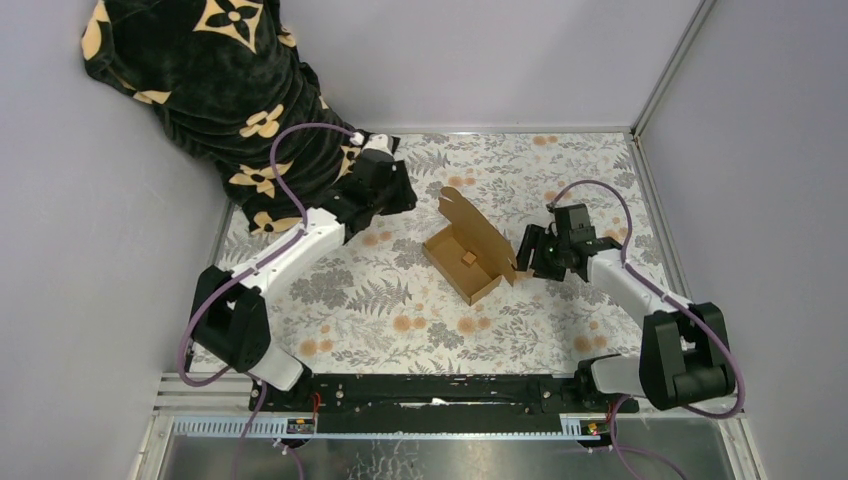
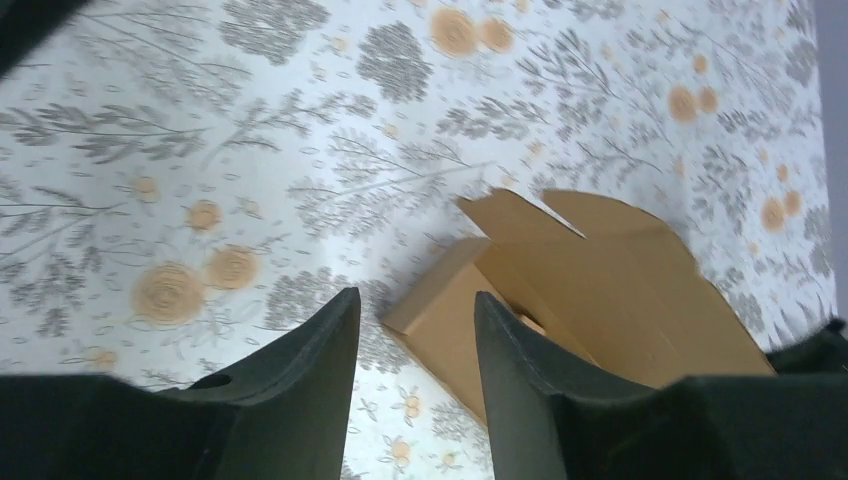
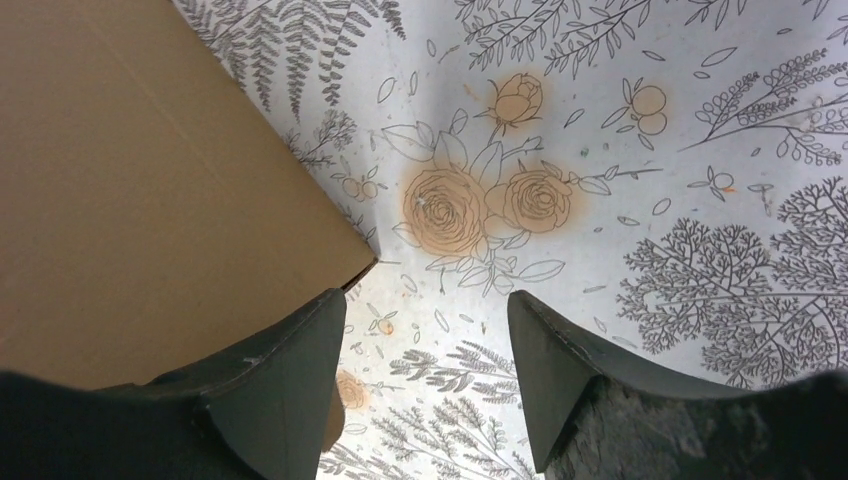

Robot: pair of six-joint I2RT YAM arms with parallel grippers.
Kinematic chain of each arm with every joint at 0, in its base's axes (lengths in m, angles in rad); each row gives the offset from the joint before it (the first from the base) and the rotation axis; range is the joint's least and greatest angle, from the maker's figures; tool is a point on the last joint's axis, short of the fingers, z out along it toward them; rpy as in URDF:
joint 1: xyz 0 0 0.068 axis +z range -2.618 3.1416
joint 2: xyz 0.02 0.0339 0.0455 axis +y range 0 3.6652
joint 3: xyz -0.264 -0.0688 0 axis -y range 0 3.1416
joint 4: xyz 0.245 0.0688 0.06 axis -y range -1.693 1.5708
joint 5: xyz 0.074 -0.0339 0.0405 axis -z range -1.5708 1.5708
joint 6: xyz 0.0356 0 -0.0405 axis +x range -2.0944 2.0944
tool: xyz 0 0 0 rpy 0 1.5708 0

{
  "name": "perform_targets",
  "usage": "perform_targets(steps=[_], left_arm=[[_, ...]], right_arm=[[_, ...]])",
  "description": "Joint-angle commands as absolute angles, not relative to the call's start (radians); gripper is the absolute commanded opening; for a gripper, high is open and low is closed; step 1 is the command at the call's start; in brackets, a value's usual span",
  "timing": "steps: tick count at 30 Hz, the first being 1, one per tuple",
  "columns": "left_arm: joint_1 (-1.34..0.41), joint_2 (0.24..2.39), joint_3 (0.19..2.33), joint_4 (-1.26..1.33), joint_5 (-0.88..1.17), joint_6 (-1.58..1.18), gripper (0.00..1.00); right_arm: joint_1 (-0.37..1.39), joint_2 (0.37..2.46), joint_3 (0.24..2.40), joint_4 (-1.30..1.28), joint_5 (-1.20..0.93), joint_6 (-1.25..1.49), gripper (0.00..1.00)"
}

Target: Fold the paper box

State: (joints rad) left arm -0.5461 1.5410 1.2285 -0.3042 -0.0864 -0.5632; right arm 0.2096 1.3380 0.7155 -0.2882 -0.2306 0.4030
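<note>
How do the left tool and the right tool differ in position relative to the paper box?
The left tool stands apart from the paper box, to its far left; the right tool sits close at its right end. Through the left tool's gap a box corner shows ahead; the right tool's gap frames only flowered tabletop, with cardboard beside one finger. Both are open and hold nothing.
</note>
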Motion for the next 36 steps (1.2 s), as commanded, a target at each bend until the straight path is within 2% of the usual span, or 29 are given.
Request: perform_targets(steps=[1, 11, 27, 36], left_arm=[[-0.489, 1.548, 1.198, -0.319, -0.118, -0.541, 0.52], [-0.435, 1.644, 1.137, -0.245, -0.074, -0.549, 0.51], [-0.432, 1.750, 1.120, -0.182, -0.051, -0.550, 0.51], [-0.429, 1.879, 1.162, -0.159, -0.024, -0.547, 0.50]], right_arm=[[0.215, 1.251, 0.696, -0.346, -0.231, 0.395, 0.69], [0.226, 1.205, 0.580, -0.280, -0.330, 0.485, 0.67], [0.264, 1.400, 0.671, -0.139, -0.422, 0.561, 0.67], [0.264, 1.531, 0.764, -0.081, -0.447, 0.591, 0.67]])
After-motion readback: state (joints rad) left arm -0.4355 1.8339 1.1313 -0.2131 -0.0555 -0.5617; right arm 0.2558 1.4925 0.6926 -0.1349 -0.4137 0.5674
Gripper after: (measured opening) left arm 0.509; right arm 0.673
